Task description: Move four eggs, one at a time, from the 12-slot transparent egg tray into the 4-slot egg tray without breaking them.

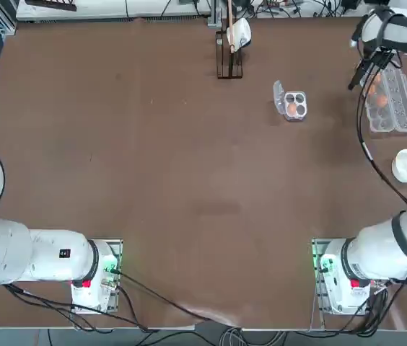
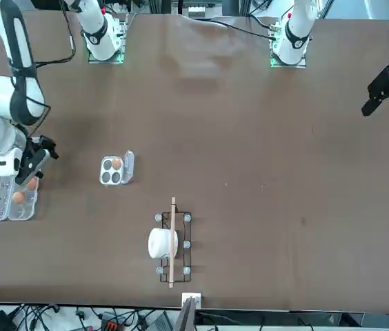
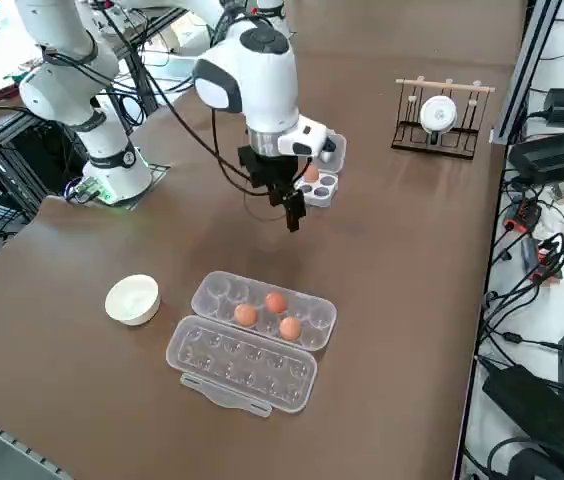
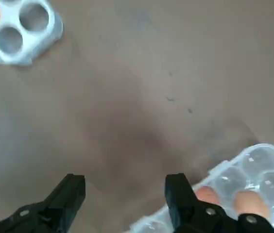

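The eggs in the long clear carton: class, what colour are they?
Orange-brown eggs in the carton, clearest in the right side view.

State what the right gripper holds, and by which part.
Nothing. The right gripper is open and empty, above the table beside the 12-slot transparent egg tray.

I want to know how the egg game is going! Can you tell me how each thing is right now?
12-slot transparent egg tray: lid open, three eggs inside.
4-slot egg tray: lid flap open, one egg in a cup, three cups free.
Right pincer: open, empty, in the air between the two trays.
White bowl: upright, nothing in it.
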